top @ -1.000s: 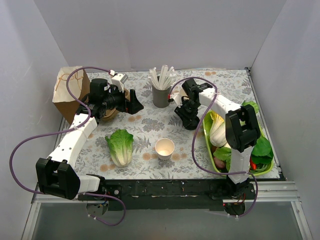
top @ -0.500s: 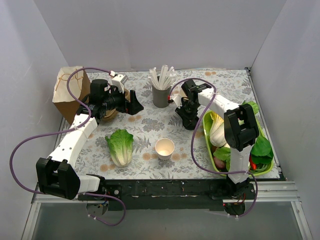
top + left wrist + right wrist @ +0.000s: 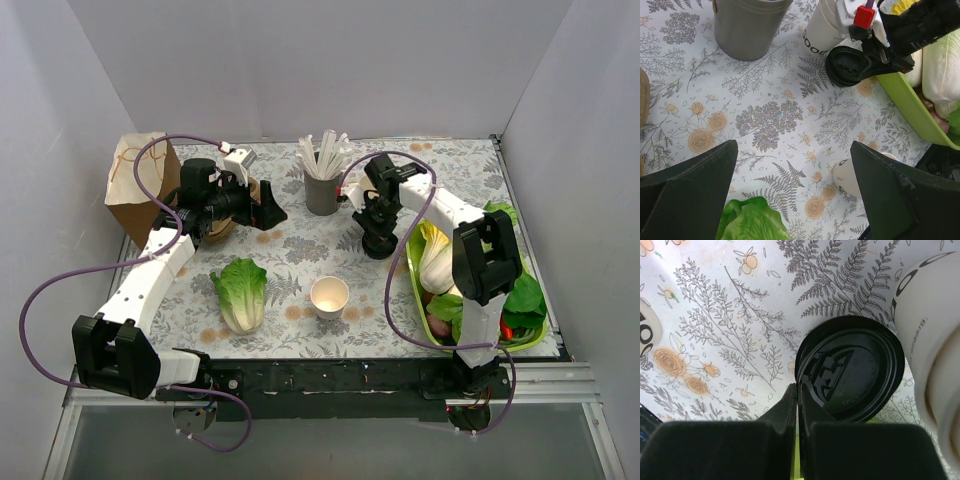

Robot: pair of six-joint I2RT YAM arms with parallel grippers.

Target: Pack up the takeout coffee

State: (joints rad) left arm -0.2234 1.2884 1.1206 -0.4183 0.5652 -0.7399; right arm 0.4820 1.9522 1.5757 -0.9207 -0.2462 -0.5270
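My right gripper is shut on the rim of a round black plastic lid, held tilted just above the floral tablecloth; the lid also shows in the left wrist view. A lone lidless cream-white paper cup stands upright at the front middle. No cup with its lid on shows. My left gripper is wide open and empty, hovering at the back left beside a brown paper bag.
A stack of cream cups sits right beside the lid. A grey cup of white sticks stands at the back middle. A lettuce lies front left. A green tray of vegetables lies along the right.
My right gripper has closed on the black lid. The left arm has not moved.
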